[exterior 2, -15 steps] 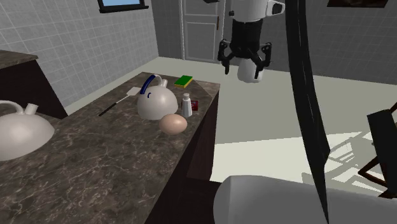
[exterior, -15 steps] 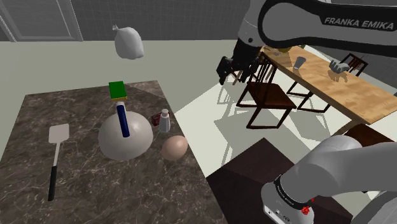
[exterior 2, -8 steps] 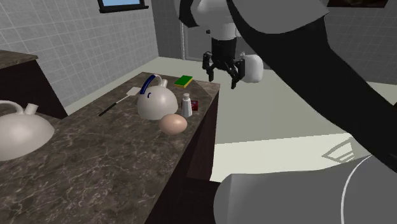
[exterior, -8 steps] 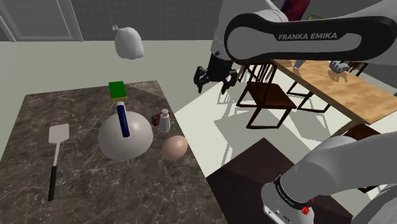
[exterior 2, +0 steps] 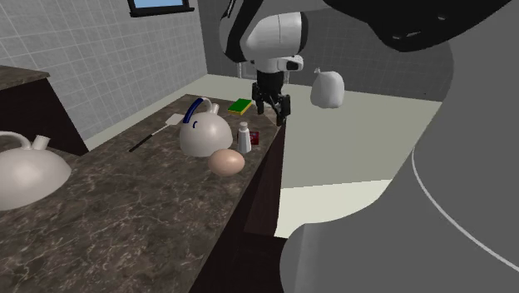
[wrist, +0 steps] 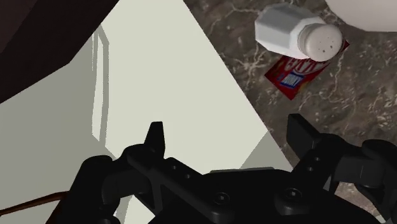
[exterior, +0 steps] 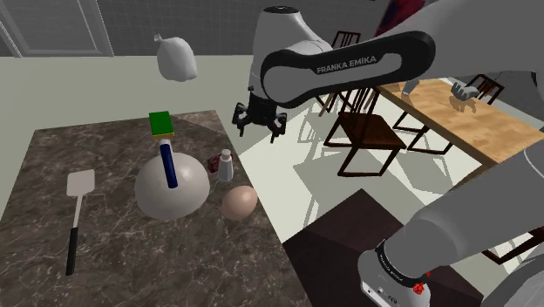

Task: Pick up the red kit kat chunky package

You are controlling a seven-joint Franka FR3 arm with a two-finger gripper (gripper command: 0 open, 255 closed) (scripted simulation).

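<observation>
The red kit kat package (exterior: 214,163) lies flat on the dark marble counter (exterior: 131,262), partly hidden behind a white shaker (exterior: 226,165). In the second exterior view the package (exterior 2: 256,138) sits near the counter's edge beside the shaker (exterior 2: 244,137). My black gripper (exterior: 258,124) hangs open and empty above the counter's edge, up and to the shoulder view's right of the package. It also shows above the package in the second exterior view (exterior 2: 271,106). From the wrist, the open gripper (wrist: 230,140) points at the floor beside the counter, with the package (wrist: 294,74) and shaker (wrist: 298,37) ahead of one finger.
A white dome with a blue handle (exterior: 172,186), a tan egg-shaped object (exterior: 239,202), a green sponge (exterior: 160,123) and a spatula (exterior: 77,209) share the counter. A white bag (exterior: 175,59) floats beyond it. A wooden table (exterior: 471,118) and chairs (exterior: 362,131) stand on the shoulder view's right.
The arm has swung toward the shoulder view's left and the gripper has come down from over the chairs to the counter's edge near the shaker. Its fingers stayed open.
</observation>
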